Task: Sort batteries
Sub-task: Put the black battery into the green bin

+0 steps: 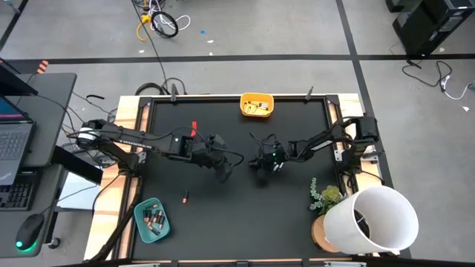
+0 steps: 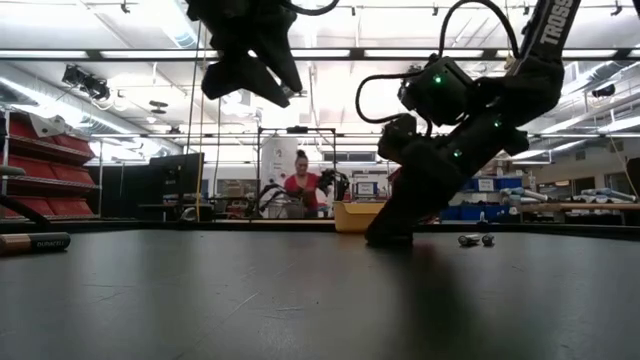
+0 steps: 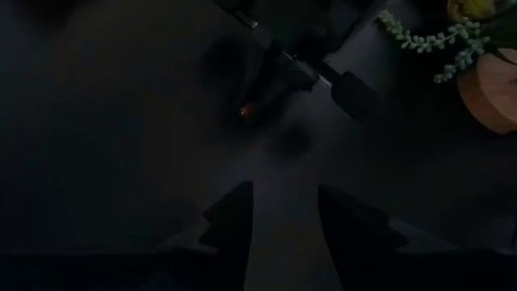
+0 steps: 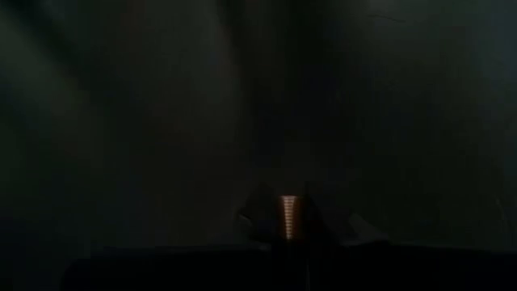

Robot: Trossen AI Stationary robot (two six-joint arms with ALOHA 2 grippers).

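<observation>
My right gripper is low on the black table's middle, its fingertips down at the surface, shut on a copper-ended battery. Just to its left, my left gripper hangs high above the table, open and with nothing between its fingers. One loose battery lies on its side toward the near left. A copper-and-black battery and two small silvery ones lie on the table in the low view. More batteries lie in the yellow tray and the teal tray. My right gripper pinches the battery between its two fingers; a copper-coloured part shows in the narrow gap. The fingers slant down from the table's right. Their ends reach the table top; whether the battery is lifted off the table I cannot tell.
The yellow tray stands at the far edge's middle, the teal tray at the near left corner. A small red thing lies just beyond my left gripper. A potted plant and a big white cylinder fill the near right corner.
</observation>
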